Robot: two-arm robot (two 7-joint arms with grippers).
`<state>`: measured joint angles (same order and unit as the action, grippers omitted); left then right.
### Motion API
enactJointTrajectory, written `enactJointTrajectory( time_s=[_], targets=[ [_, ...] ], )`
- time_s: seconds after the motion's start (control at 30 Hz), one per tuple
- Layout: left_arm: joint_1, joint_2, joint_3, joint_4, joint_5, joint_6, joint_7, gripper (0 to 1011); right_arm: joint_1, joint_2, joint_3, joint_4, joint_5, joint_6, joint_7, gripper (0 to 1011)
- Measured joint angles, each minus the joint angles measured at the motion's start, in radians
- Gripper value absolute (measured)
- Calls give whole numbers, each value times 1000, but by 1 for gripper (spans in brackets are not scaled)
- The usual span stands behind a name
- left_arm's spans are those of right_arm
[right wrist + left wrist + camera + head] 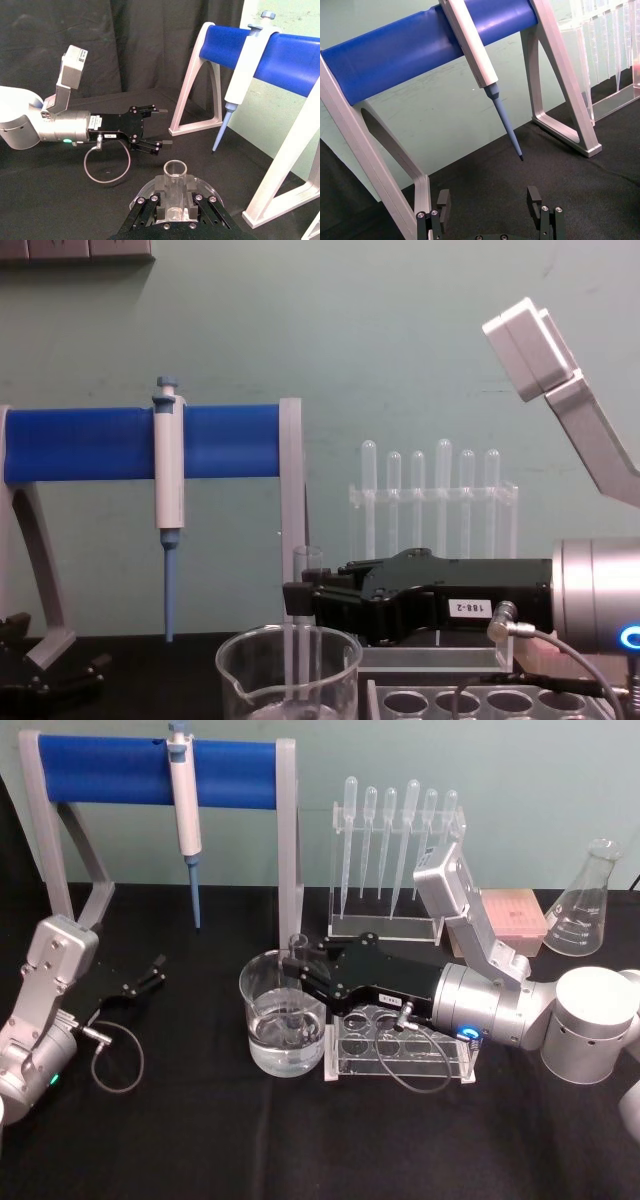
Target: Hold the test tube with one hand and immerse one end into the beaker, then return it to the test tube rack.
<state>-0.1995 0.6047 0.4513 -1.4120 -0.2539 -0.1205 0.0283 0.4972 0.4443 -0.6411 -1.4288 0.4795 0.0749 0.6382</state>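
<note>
Right gripper [296, 968] clenched the test tube [297, 942] upright in the beaker [256, 1005], at nine o'clock of the rack [450, 1065] — tip probably submerged — a straight lift was wanted; left gripper [152, 972] parked, splayed

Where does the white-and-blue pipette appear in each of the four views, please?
Head view: the pipette hangs upper left on the blue bar.
Left wrist view: pipette top centre, beyond the open left gripper.
Right wrist view: pipette upper right.
Chest view: pipette left of centre.
Shared landmark: the blue bar.
</note>
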Motion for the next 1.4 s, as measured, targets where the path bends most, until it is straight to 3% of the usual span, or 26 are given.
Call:
enactJointTrajectory(
  time_s=[1.4],
  targets=[
    [0, 0, 0, 0, 0, 0, 0, 1000, 0, 0, 0, 0, 0, 0, 0, 241]
  ],
)
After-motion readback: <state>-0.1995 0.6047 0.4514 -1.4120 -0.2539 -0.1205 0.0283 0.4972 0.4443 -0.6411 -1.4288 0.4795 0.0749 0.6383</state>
